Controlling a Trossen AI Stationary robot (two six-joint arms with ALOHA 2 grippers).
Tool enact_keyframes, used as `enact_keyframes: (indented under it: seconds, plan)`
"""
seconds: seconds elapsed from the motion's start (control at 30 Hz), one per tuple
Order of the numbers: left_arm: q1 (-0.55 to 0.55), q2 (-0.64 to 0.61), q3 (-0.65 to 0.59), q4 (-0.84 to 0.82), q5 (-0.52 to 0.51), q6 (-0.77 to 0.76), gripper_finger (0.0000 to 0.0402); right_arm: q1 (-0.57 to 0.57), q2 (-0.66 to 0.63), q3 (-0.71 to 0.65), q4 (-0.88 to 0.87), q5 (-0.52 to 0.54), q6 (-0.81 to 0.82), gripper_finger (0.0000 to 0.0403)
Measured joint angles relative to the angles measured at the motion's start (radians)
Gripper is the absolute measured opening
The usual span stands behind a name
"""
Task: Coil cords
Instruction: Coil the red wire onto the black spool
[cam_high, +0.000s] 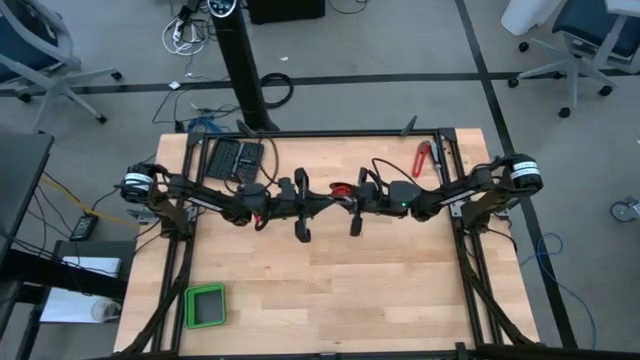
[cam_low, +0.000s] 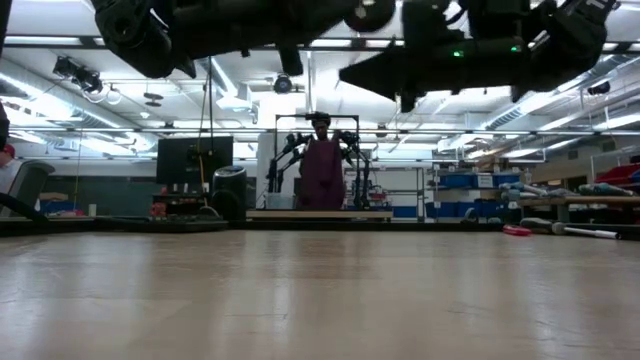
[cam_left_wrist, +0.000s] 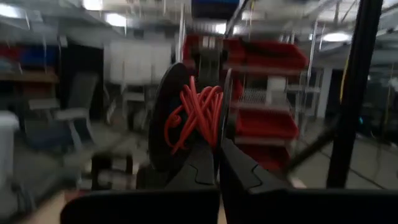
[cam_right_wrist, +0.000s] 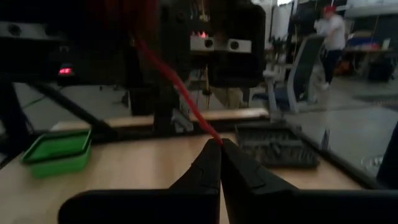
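Both arms met above table centre. Left gripper (cam_left_wrist: 217, 163) pinched the red cord (cam_left_wrist: 196, 118) bundle; right gripper (cam_right_wrist: 221, 163), at its 3 o'clock, pinched the strand, apparently tensioning it for winding

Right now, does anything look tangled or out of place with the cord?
Nothing looks damaged. The red cord is wound in crossing turns on a black spool, off the table between both raised arms, pinched by the left gripper and right gripper.

cord (cam_left_wrist: 198, 115): red | tray (cam_high: 205, 306): green | table (cam_high: 330, 290): pale wood planks | arms: dark | hand tool (cam_high: 422, 160): red handle | floor: grey
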Motion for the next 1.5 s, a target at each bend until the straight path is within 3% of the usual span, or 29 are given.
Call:
enact_keyframes:
  seconds: [0.3,0.47,0.87,1.27,1.5]
  plan:
    - [0.024,0.0,0.0,-0.321,0.011,-0.135,0.0001,0.023,-0.206,-0.028,-0.525,-0.008,0.099,0.0001]
    - [0.033,0.0,0.0,-0.472,0.019,-0.158,0.0001,0.023,-0.275,-0.028,-0.684,-0.016,0.16,0.0001]
    - [0.047,-0.002,0.006,-0.632,0.072,-0.23,0.0001,-0.004,-0.257,-0.025,-0.694,-0.09,0.211,0.0003]
    - [0.047,0.013,0.007,-0.614,0.097,-0.235,0.0001,-0.004,-0.258,-0.022,-0.589,-0.119,0.175,0.0029]
    - [0.045,0.089,0.006,-0.596,0.148,-0.294,0.0001,-0.005,-0.258,-0.022,-0.632,-0.121,0.18,0.002]
